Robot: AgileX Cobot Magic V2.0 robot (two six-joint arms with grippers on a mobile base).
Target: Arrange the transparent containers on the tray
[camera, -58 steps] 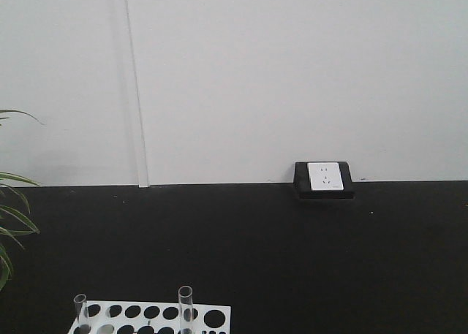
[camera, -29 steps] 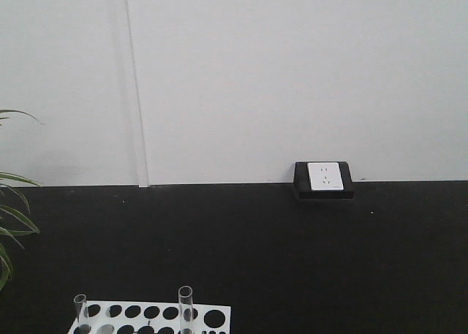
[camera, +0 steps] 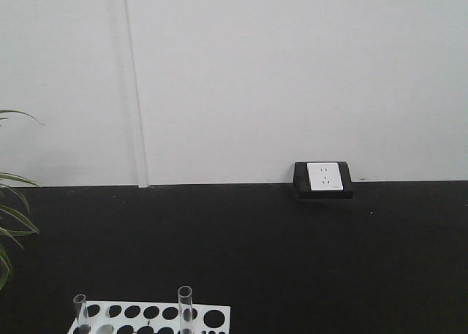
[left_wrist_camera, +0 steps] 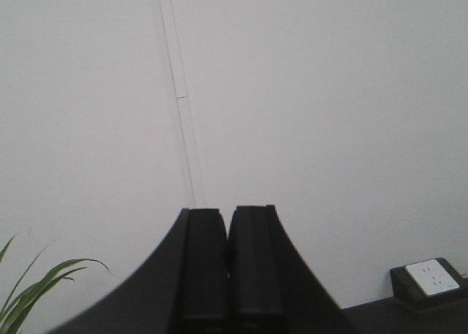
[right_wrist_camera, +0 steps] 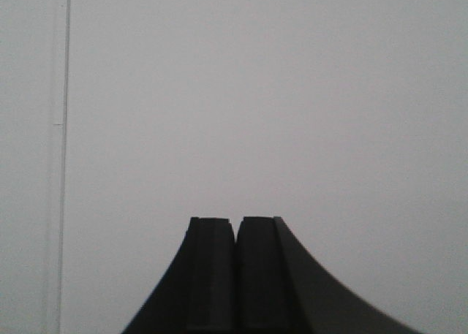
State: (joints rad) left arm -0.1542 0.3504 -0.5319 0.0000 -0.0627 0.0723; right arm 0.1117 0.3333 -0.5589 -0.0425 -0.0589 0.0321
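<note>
Two transparent containers stand upright in a white rack (camera: pixel 212 310) with round holes at the bottom edge of the front view: a short clear tube (camera: pixel 80 310) on the left and a taller one (camera: pixel 185 306) further right. The tray is out of view. My left gripper (left_wrist_camera: pixel 227 215) is shut with nothing between its black fingers and points at the white wall. My right gripper (right_wrist_camera: pixel 235 223) is likewise shut and empty, facing bare wall. Neither gripper appears in the front view.
A black tabletop (camera: pixel 292 253) runs back to a white wall. A white socket in a black housing (camera: pixel 324 177) (left_wrist_camera: pixel 431 278) sits at the table's far edge. Green plant leaves (camera: pixel 11 224) (left_wrist_camera: pixel 36 290) reach in from the left.
</note>
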